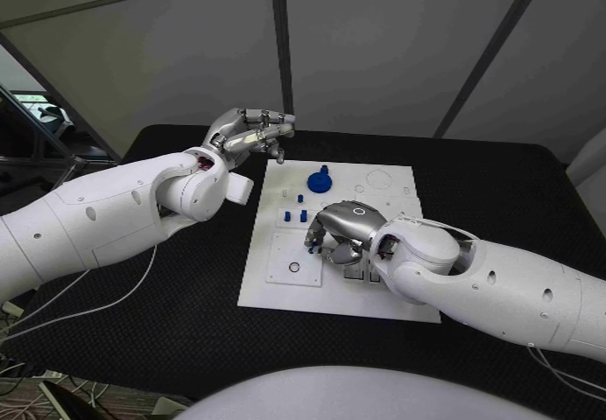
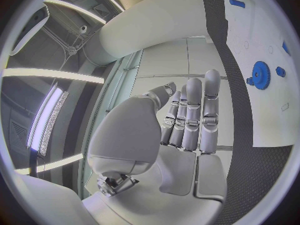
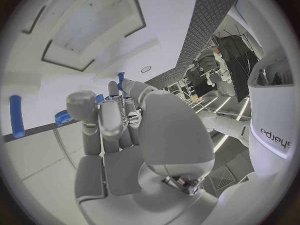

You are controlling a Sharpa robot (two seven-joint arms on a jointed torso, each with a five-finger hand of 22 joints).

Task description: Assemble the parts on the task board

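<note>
With the blue gear (image 1: 320,181) standing near the task board's (image 1: 285,293) far edge, the right hand (image 1: 339,232) hovers mid-board, seemingly pinching a small blue part for insertion, while the left hand (image 1: 249,131) waits empty, fingers together.

matt white task board (image 1: 379,297) – glossy blue plastic gear (image 1: 320,182) – textured black table (image 1: 189,315)

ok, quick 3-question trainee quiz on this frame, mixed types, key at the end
1. True or false: the left hand holds a blue part.
2. Which hand is over the task board? A) left B) right C) both
3. Fill in: the blue gear sits on the board's ____ half, seen from the robot.

Key:
1. False; its fingers are empty.
2. B, the right hand.
3. Far.
</note>
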